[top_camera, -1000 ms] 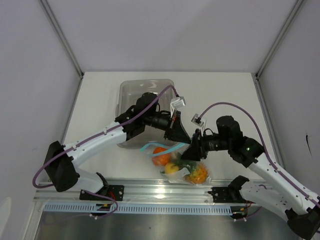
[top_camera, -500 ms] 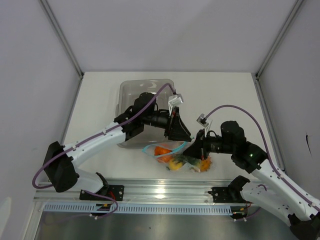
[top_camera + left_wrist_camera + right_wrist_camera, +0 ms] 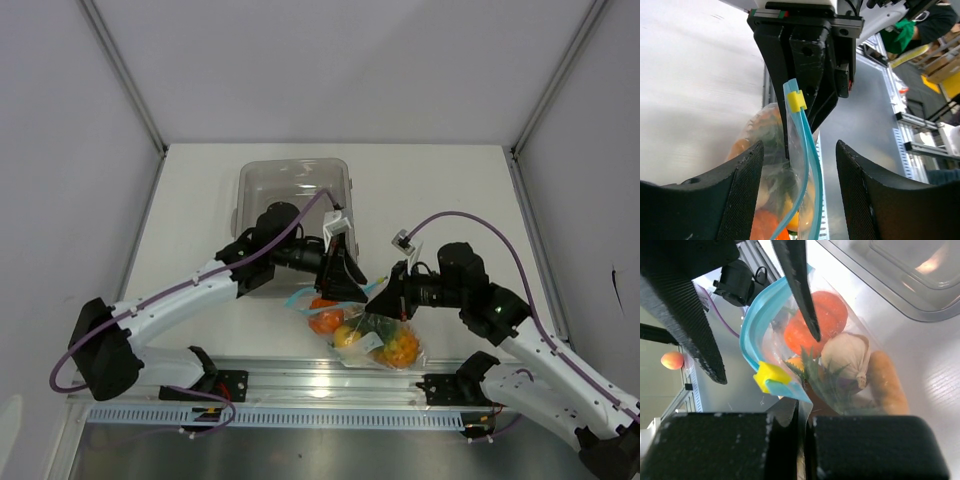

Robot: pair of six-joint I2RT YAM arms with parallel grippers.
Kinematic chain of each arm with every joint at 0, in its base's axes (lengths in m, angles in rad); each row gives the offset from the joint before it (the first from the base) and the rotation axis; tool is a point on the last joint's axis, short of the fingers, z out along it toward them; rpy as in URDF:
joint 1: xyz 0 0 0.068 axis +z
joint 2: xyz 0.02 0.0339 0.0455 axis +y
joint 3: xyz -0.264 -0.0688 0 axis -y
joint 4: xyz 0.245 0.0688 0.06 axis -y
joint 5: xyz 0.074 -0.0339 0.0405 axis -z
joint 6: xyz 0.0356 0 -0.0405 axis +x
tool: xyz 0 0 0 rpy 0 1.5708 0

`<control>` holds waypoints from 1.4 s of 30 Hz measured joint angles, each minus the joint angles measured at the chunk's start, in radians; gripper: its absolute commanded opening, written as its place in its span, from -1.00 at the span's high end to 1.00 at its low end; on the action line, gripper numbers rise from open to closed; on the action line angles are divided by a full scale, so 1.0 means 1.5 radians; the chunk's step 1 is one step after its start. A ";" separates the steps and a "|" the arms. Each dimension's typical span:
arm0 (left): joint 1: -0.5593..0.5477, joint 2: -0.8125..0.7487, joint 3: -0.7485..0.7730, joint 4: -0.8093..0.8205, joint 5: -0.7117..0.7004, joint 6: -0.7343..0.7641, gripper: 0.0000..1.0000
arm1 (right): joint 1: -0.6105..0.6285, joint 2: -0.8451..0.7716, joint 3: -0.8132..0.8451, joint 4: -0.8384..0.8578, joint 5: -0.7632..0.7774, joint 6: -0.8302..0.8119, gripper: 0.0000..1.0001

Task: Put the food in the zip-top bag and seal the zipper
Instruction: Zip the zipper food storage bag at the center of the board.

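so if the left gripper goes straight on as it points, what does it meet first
Probably the zipper of the zip-top bag, between the open jaws of the left gripper; the right gripper holding it lies behind, depth unclear.

One zip-top bag, one tray, two arms.

You see the zip-top bag on the desk near its front edge, with the food in it. The tray lies behind it. Your left claw sits at the middle of the bag's back edge, and your right claw is just right of it.
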 measured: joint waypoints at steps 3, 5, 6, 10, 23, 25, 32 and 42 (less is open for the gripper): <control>-0.013 -0.019 0.000 -0.036 -0.041 0.039 -0.25 | -0.003 0.008 0.000 0.002 0.000 0.005 1.00; -0.030 -0.029 0.000 -0.061 -0.075 0.064 -0.24 | -0.006 0.012 0.001 0.005 0.000 0.010 1.00; -0.039 -0.032 0.000 -0.074 -0.093 0.075 -0.24 | -0.006 0.014 0.001 0.005 0.000 0.012 1.00; -0.068 -0.034 -0.001 -0.110 -0.164 0.108 -0.15 | -0.010 0.021 0.009 0.004 0.003 0.020 1.00; -0.069 -0.034 -0.006 -0.154 -0.224 0.126 0.99 | -0.049 0.016 0.035 -0.019 -0.039 -0.003 0.28; -0.062 -0.034 -0.006 -0.156 -0.209 0.126 0.99 | -0.055 0.014 0.048 -0.030 -0.058 -0.020 0.28; -0.033 -0.038 -0.022 -0.130 -0.124 0.115 0.99 | -0.076 0.018 0.071 -0.060 -0.129 -0.066 0.59; -0.031 -0.041 -0.043 -0.075 -0.046 0.089 0.99 | -0.099 0.063 0.072 -0.056 -0.197 -0.084 0.70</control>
